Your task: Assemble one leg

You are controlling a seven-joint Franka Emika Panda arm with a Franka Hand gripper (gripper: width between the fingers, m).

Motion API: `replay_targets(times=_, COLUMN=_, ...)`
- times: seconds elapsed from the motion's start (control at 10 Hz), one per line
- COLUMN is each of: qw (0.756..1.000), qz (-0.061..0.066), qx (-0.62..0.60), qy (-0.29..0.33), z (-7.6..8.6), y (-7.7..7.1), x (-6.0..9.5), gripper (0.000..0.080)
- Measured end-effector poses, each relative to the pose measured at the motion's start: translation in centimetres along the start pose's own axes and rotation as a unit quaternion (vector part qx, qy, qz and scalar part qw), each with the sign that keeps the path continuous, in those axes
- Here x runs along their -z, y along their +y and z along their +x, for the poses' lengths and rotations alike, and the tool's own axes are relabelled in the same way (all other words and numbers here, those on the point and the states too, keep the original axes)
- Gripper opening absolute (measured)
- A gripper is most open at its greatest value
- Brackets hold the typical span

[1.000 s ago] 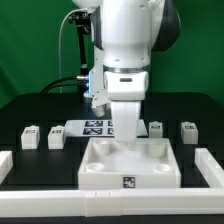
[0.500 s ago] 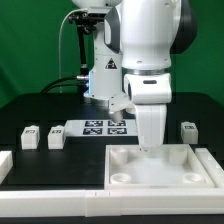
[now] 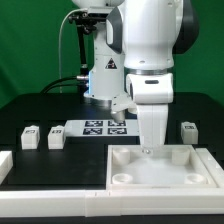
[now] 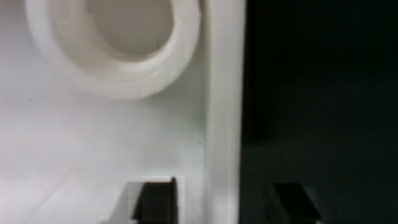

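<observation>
Left leg (image 3: pixel 30 137) and second leg (image 3: pixel 56 135) sit well apart from the jaws, beyond the marker board (image 3: pixel 100 127). Gripper (image 3: pixel 148 147) straddles the square tabletop (image 3: pixel 195 153) back rim, jaws narrow; whether they pinch it I can't tell. Right leg (image 3: pixel 189 131) is nearer, toward the exterior view's right.

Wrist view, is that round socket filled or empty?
Empty: the round socket shows only its bare pale recess, with nothing seated inside.
</observation>
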State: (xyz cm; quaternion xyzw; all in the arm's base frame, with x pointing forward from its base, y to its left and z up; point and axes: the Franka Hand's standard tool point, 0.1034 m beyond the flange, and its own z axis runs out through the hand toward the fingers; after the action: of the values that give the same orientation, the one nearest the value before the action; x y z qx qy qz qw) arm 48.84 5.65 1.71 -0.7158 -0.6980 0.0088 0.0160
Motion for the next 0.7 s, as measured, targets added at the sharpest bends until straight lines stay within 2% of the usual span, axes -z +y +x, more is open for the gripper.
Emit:
replay_targets(times=0.1, qw=1.000, qz=0.000, qx=0.000, qy=0.000, z=-0.02, y=0.00, x=0.00, gripper=0.0311)
replay_targets(times=0.2, qw=1.000, qz=0.000, qx=0.000, qy=0.000, z=-0.03, y=0.00, x=-0.01, gripper=0.0493)
replay_targets(times=0.3, qw=1.000, qz=0.000, qx=0.000, qy=0.000, z=-0.05, y=0.00, x=-0.01, gripper=0.0598)
replay_targets(times=0.4, qw=1.000, qz=0.000, qx=-0.001, qy=0.000, z=-0.06, y=0.00, x=-0.01, gripper=0.0598)
replay_targets(times=0.5, qw=1.000, qz=0.000, qx=-0.001, qy=0.000, z=-0.07, y=0.00, x=-0.01, gripper=0.0640)
replay_targets(times=0.7, qw=1.000, qz=0.000, qx=-0.001, qy=0.000, z=-0.09, y=0.00, x=-0.01, gripper=0.0647)
